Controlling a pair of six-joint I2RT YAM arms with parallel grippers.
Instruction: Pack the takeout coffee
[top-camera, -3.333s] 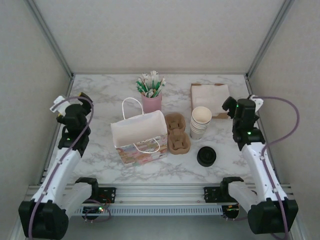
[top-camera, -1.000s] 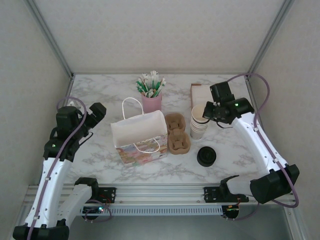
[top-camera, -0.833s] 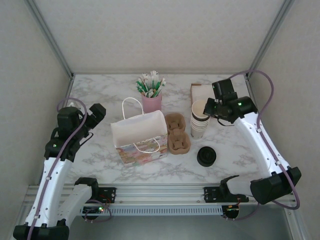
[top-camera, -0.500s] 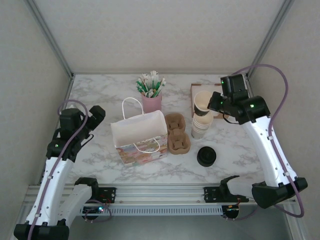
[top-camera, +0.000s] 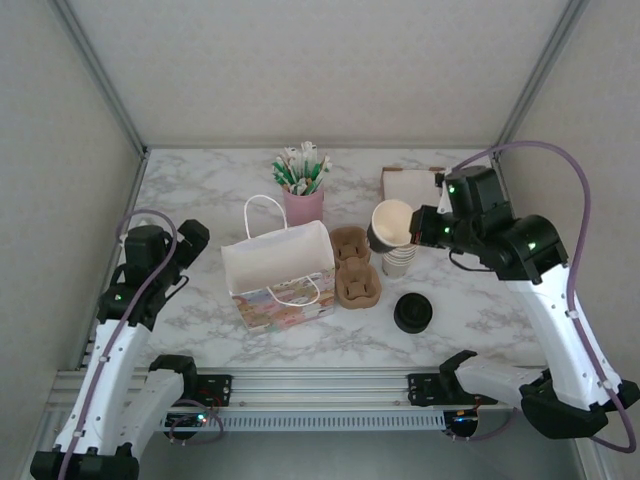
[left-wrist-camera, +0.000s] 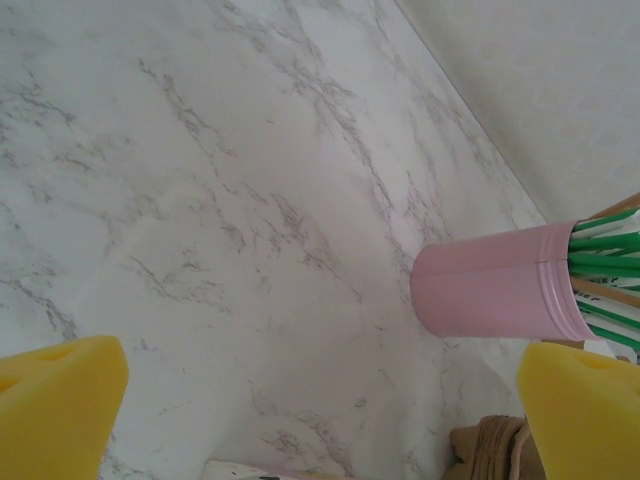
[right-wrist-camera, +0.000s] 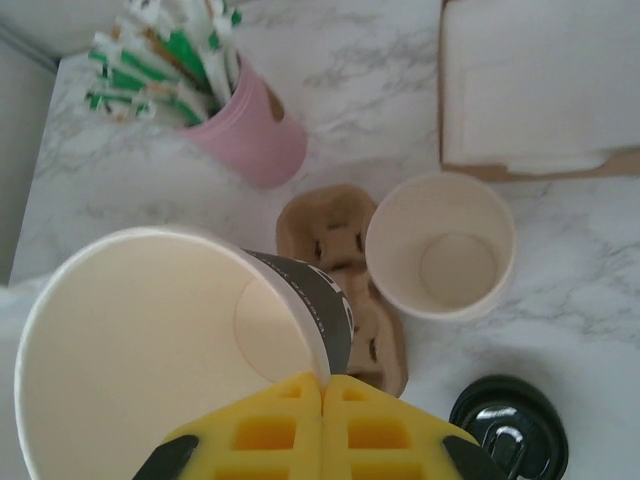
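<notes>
R gripper (right-wrist-camera: 322, 400) nips cup (right-wrist-camera: 140, 350) rim, near stack (right-wrist-camera: 440, 245)

High rear overview, two close wrist views, all sharing pink holder (top-camera: 304, 207)

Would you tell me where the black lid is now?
In the top view, the black lid lies on the table, right of the cardboard carrier and on the near side of the cup stack.

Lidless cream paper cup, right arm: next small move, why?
Probably lower it upright onto the marble table beside the round black plastic lid. The right fingers pinch the rim of the cream paper cup; it hangs tilted, clear of the stack of cream cups, lidless, so it needs setting down before capping.
</notes>
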